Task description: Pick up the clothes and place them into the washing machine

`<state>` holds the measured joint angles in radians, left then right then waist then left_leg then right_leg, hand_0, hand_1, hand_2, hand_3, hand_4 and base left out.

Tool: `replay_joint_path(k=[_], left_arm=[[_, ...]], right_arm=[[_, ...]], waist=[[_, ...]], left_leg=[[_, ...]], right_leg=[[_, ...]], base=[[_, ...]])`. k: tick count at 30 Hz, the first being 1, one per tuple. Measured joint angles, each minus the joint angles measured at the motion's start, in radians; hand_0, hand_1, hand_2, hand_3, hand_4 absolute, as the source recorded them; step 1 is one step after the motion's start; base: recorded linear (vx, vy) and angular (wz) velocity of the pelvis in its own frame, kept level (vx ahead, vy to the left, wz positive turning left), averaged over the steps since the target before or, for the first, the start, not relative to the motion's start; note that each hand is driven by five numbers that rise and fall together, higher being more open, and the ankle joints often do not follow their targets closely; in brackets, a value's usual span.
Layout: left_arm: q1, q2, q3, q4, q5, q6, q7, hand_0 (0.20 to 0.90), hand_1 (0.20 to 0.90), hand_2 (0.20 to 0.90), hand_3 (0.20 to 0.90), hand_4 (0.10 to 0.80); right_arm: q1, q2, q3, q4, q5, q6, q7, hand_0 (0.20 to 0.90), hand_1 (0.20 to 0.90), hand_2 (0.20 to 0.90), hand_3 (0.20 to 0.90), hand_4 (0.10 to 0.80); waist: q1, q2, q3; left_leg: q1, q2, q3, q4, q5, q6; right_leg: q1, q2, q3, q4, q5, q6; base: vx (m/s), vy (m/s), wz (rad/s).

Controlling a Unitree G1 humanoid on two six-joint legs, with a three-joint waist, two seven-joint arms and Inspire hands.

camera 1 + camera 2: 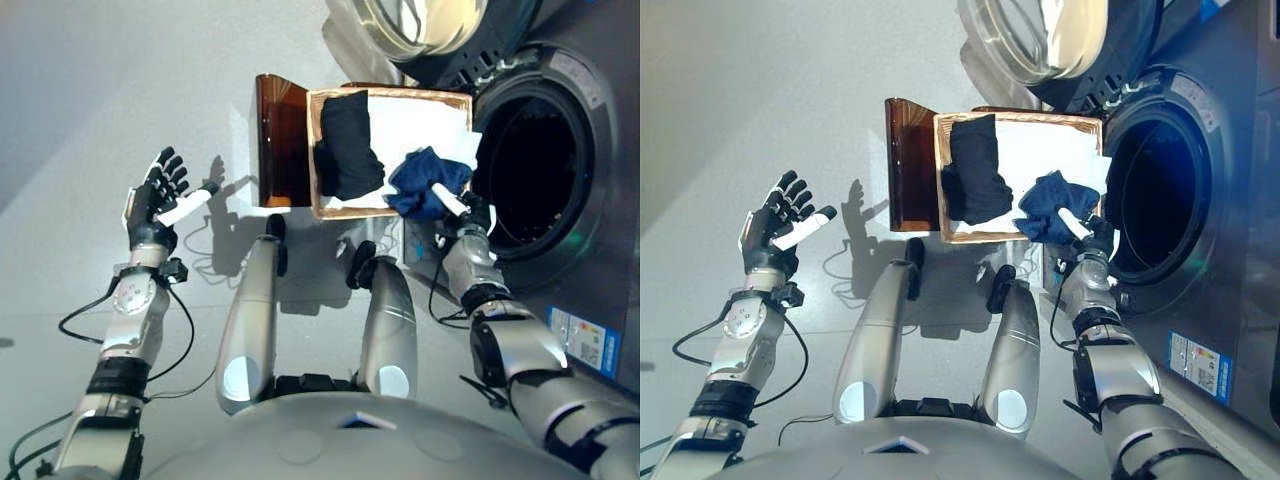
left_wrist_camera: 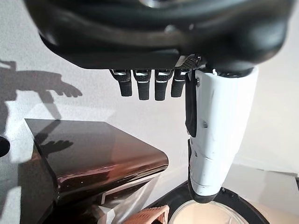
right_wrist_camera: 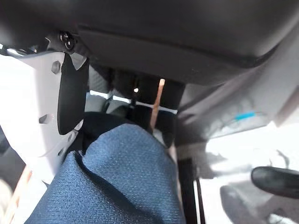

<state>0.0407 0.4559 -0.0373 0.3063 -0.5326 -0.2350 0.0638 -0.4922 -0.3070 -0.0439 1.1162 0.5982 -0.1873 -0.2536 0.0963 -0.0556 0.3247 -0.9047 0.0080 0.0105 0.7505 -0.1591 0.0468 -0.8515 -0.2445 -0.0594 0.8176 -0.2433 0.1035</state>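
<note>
A wicker basket (image 1: pixel 322 205) with a white lining stands beside the washing machine's open drum (image 1: pixel 540 175). A black garment (image 1: pixel 346 145) lies in the basket's left half. A blue garment (image 1: pixel 425 178) is bunched at the basket's corner nearest the drum, and my right hand (image 1: pixel 468 212) is shut on it. The right wrist view shows the blue cloth (image 3: pixel 121 182) pinched under the white-covered thumb (image 3: pixel 32 107). My left hand (image 1: pixel 158 198) is raised far to the left, open and empty, its fingers (image 2: pixel 140 84) straight.
A glossy brown stand (image 1: pixel 280 140) sits against the basket's left side. The washer's round door (image 1: pixel 430 25) hangs open above the basket. Grey floor stretches to the left of the stand.
</note>
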Motion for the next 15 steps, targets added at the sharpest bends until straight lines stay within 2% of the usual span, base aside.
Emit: replay_joint_path(k=[5,8,12,15], left_arm=[[0.005,-0.01,0.001,0.001,-0.014,0.0,0.004,0.9,0.9,0.9,0.9,0.8],[-0.001,-0.023,-0.005,0.001,-0.018,0.0,0.005,0.9,0.9,0.9,0.9,0.8],[-0.007,-0.031,-0.009,0.001,-0.02,0.0,0.01,0.9,0.9,0.9,0.9,0.8],[-0.007,-0.05,-0.009,0.003,-0.031,0.0,0.026,0.9,0.9,0.9,0.9,0.8]], right_arm=[[0.009,0.037,-0.083,-0.066,0.21,-0.068,0.033,0.2,0.2,0.2,0.2,0.3],[-0.006,0.065,-0.12,-0.108,0.349,-0.11,0.061,0.2,0.2,0.2,0.2,0.3],[-0.033,0.121,-0.159,-0.146,0.529,-0.166,0.114,0.2,0.2,0.2,0.2,0.3],[-0.06,0.196,-0.206,-0.162,0.707,-0.223,0.166,0.2,0.2,0.2,0.2,0.3]], waist=[[0.002,0.012,-0.007],[0.001,0.027,-0.015],[0.001,0.037,-0.02],[0.002,0.045,-0.026]], left_leg=[[-0.025,0.003,0.014,0.009,-0.002,-0.003],[-0.035,0.004,0.025,0.019,-0.007,0.005],[-0.034,0.004,0.026,0.019,-0.009,0.005],[-0.034,0.004,0.026,0.019,-0.01,0.005]], right_leg=[[-0.033,0.0,0.013,0.011,-0.001,0.002],[-0.046,0.001,0.017,0.018,-0.002,0.004],[-0.046,0.0,0.018,0.018,-0.003,0.004],[-0.046,0.0,0.019,0.018,-0.003,0.005]], base=[[0.001,0.006,-0.04],[0.014,0.008,-0.04],[0.0,0.0,0.0],[0.0,0.0,0.0]])
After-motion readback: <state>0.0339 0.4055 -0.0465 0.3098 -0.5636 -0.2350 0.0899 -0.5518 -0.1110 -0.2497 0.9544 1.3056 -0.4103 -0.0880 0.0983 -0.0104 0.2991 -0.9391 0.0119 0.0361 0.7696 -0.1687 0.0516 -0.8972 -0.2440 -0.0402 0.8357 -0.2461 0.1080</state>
